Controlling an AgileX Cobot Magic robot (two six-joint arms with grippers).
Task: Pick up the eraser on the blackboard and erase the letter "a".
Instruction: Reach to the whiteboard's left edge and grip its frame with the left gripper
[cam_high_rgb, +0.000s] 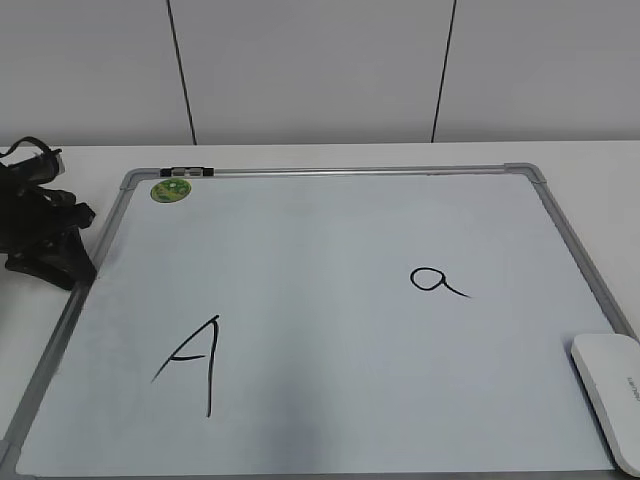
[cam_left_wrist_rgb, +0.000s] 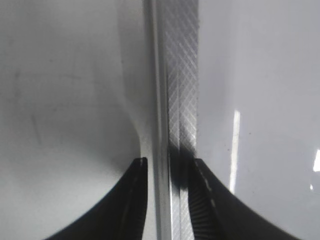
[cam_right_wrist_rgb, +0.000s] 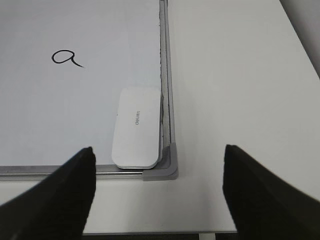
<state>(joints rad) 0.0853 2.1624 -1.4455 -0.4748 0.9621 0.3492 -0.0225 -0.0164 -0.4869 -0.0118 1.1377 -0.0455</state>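
Lying flat on the white table (cam_high_rgb: 300, 155), the whiteboard (cam_high_rgb: 320, 250) served as the landmark for everything else. The eraser (cam_right_wrist_rgb: 136, 127) sat on the board's surface in its near right corner, its long side just beside the grey frame, untouched by either arm. The letter "a" (cam_high_rgb: 436, 281) was written on the board's right half, well apart from the eraser, and the larger capital "A" (cam_high_rgb: 193, 362) stood on the board's left half. A green sticker (cam_high_rgb: 170, 190) marked the board's far left corner. The right gripper (cam_right_wrist_rgb: 157, 192) hung above the board's near right corner, jaws spread wide and empty. The left gripper (cam_left_wrist_rgb: 170, 172) straddled the board's left frame rail, fingers closed, gripping it.
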